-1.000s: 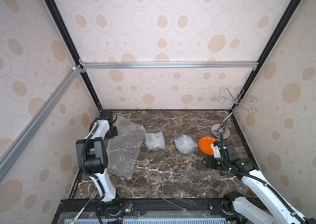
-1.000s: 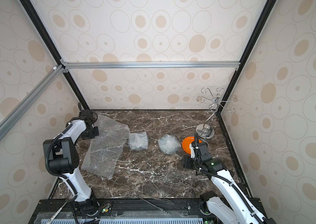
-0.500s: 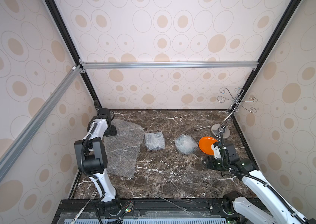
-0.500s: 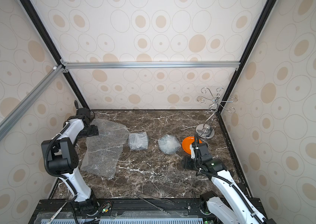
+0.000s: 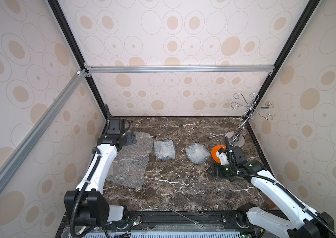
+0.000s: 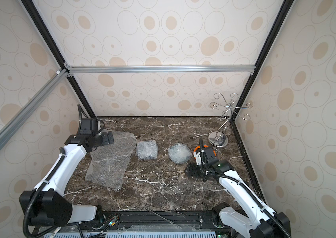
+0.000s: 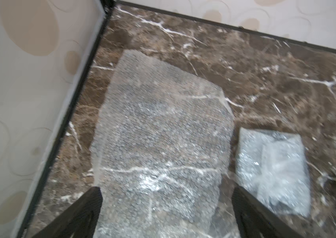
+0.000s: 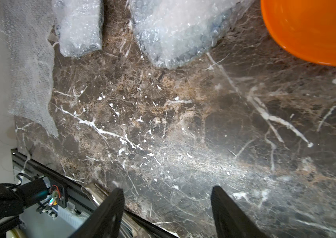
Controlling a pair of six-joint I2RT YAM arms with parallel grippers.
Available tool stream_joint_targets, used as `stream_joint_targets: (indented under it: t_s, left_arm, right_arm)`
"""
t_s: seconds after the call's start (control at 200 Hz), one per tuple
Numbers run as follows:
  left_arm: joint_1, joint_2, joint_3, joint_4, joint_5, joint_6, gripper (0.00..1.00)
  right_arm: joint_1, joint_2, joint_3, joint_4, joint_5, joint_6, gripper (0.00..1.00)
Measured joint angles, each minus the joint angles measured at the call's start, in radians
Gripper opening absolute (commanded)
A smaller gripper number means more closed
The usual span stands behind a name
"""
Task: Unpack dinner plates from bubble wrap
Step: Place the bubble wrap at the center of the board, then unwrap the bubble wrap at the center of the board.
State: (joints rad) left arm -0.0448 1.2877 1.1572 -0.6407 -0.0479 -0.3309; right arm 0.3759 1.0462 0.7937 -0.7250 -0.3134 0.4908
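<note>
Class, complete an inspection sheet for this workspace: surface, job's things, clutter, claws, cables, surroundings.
Surface: dark brown marble tabletop, flat.
Job's things: bright orange round plate unwrapped; flat clear bubble-wrap sheet spread out; square bubble-wrapped bundle and rounded bubble-wrapped bundle, both closed.
Clutter: silver wire stand in far corner.
Claws: left claw open over the sheet; right claw open, empty.
Cables: black cables run along both arms.
Surroundings: circle-patterned walls, aluminium frame bar.

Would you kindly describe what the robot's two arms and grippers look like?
The left arm and right arm have white shells with black joints, and black ribbed cables tied alongside. The left gripper and right gripper have flat black fingers.
</note>
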Motion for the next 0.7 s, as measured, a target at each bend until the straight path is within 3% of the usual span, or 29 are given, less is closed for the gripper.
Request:
stream_joint_targets:
  t_s: [0.04, 0.175, 0.465, 0.7]
  left_arm:
    - [-0.016, -0.052, -0.074, 0.027, 0.029, -0.027, 0.99]
    - [-0.103, -0.202, -0.273, 0.075, 0.072, -0.131, 0.99]
    - [-0.334, -0.456, -0.529, 0.186, 0.15, -0.397, 0.99]
    - [-0.513, -0.431, -0.548, 0.285, 0.162, -0.545, 0.99]
  right_arm:
    - [0.0, 0.023, 0.011, 0.01, -0.012, 0.006, 0.93]
    - [0.001, 0.114, 0.023, 0.069, -0.05, 0.047, 0.89]
    - [-0.041, 0.283, 0.023, 0.261, -0.093, 0.153, 0.69]
    - [-0.064, 0.433, 0.096, 0.303, -0.085, 0.143, 0.69]
